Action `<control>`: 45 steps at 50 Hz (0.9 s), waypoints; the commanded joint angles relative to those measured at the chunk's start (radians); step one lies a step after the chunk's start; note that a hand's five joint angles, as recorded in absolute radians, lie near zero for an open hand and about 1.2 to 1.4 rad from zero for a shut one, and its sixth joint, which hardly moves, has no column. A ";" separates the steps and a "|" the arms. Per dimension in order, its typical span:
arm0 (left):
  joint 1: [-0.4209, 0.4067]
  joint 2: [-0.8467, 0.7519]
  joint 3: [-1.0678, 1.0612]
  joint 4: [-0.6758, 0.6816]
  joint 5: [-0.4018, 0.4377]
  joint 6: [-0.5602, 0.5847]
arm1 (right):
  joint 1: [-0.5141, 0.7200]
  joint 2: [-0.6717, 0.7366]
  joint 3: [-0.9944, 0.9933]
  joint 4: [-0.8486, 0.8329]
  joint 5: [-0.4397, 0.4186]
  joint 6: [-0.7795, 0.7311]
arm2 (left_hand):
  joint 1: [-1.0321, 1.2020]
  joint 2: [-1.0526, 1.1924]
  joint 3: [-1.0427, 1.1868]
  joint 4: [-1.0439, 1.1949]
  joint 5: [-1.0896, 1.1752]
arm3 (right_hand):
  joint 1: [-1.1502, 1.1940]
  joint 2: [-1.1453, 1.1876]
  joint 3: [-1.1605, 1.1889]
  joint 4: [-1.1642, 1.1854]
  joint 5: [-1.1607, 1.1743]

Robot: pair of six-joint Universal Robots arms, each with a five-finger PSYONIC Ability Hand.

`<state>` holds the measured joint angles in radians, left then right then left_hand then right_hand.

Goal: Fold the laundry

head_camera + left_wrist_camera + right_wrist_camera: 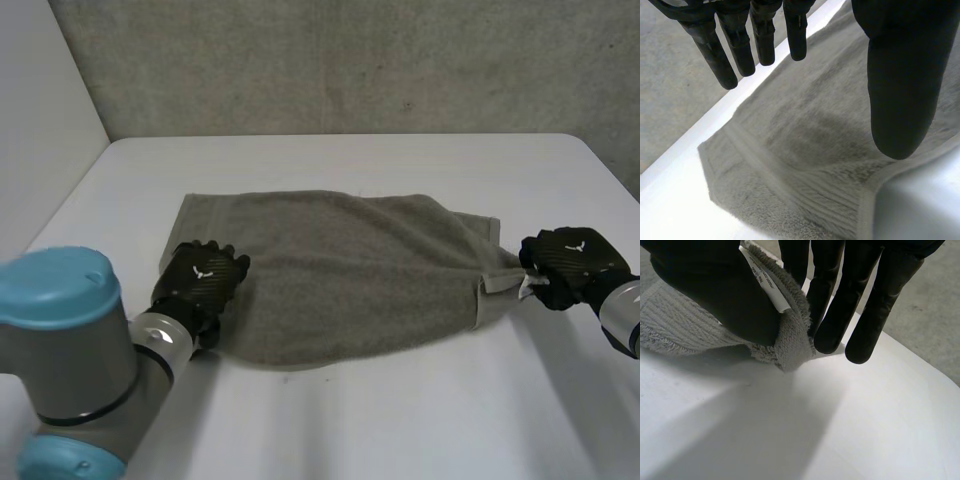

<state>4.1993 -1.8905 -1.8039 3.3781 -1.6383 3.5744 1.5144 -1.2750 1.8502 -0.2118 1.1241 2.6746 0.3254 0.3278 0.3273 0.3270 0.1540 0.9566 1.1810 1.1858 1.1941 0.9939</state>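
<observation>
Two hands at one towel, only one of them gripping.
The right hand [570, 262] pinches the grey towel [340, 270] at its right corner, label [765, 285] included, between thumb and fingers. That bite looks shallow and may slip. The left hand [200, 280], fingers straight and spread over the near left corner, clasps nothing, so a pull could drag the towel, which lies rumpled mid-table [400, 420], clear of its edges.
</observation>
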 commanded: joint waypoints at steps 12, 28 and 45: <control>-0.018 -0.050 -0.035 0.027 -0.046 0.000 | -0.008 -0.003 -0.002 -0.001 0.020 0.024 | 0.055 0.053 0.054 0.054 0.052 | 0.440 0.215 0.210 0.202 0.228; -0.013 -0.041 -0.072 0.029 -0.041 0.000 | -0.002 -0.001 0.001 -0.001 0.020 0.022 | 0.073 0.071 0.071 0.071 0.070 | 0.440 0.215 0.210 0.202 0.228; 0.120 -0.121 0.044 0.106 -0.034 0.006 | -0.005 -0.003 0.003 0.003 0.025 0.016 | 1.071 1.068 1.069 1.069 1.068 | 0.440 0.215 0.210 0.202 0.228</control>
<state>4.2650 -2.0416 -1.7767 3.4790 -1.6751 3.5802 1.5102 -1.2763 1.8526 -0.2125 1.1459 2.6972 1.0231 1.0181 1.0169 1.0090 0.8344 0.9565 1.1810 1.1858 1.1941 0.9940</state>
